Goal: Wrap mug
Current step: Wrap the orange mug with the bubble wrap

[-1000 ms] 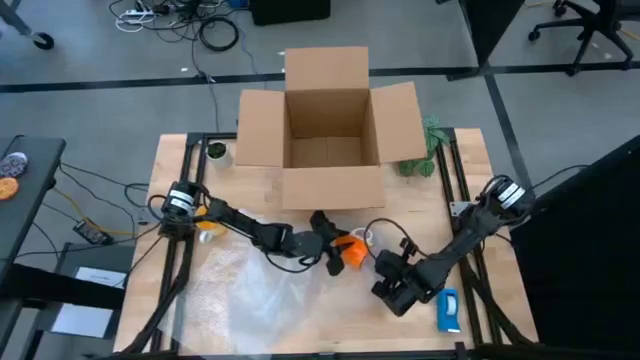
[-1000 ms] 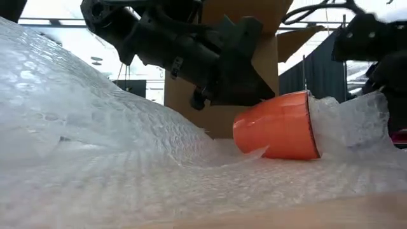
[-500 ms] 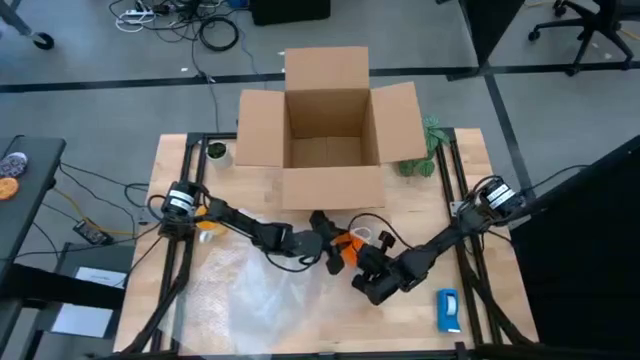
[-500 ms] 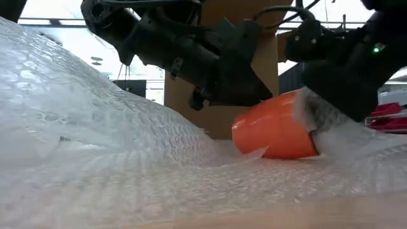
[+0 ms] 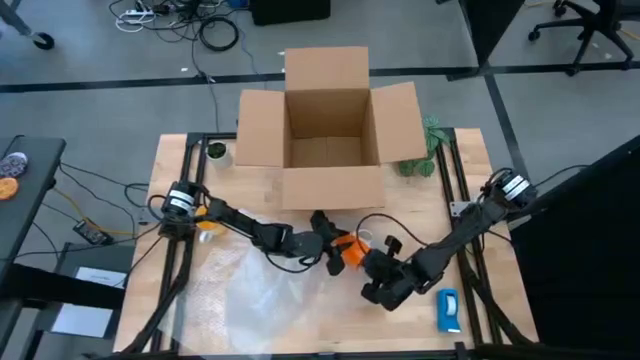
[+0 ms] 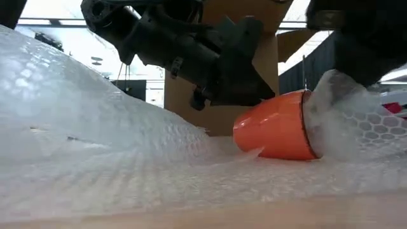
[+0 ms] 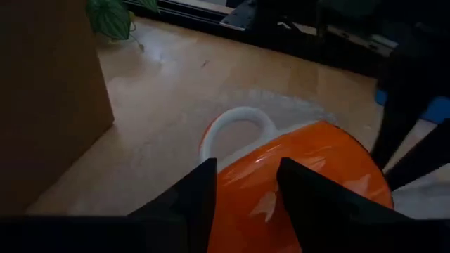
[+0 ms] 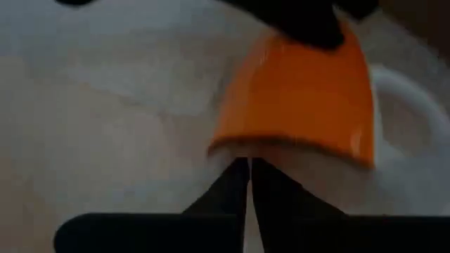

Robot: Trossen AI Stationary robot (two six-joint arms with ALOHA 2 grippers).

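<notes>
The orange mug (image 5: 352, 253) lies on its side on the clear bubble wrap (image 5: 250, 290), its white handle (image 7: 235, 126) toward the far side and its open end (image 6: 310, 127) facing right. My left gripper (image 5: 333, 255) reaches in from the left and sits on the mug's upper wall, its fingers a little apart. My right gripper (image 5: 370, 272) is at the mug's open end, shut on a bunch of wrap (image 6: 346, 114) drawn up against the rim. My left gripper rests both fingertips (image 7: 193, 190) on the upper side of the mug's wall (image 7: 246, 190), slanting down from the table's left. The mug shows in the gap between them and stays lying on the wrap. My right gripper pinches the bubble wrap (image 8: 281, 176) between its shut fingers, right in front of the mug's rim (image 8: 288, 144). One layer or several, I cannot tell. The wrap stands bunched up over the mug's open end, the rest lying on the table.
An open cardboard box (image 5: 325, 130) stands at the table's far middle, a green plant (image 5: 420, 160) to its right. A flat blue-and-white object (image 5: 448, 310) lies near the right front corner. The wrap spreads over the front left of the table.
My right gripper has carried the wrap toward the table's left up to the mug's open end, then drawn back a little to the right. The wrap's right part now stands bunched over the rim. The mug and my left gripper have kept still.
</notes>
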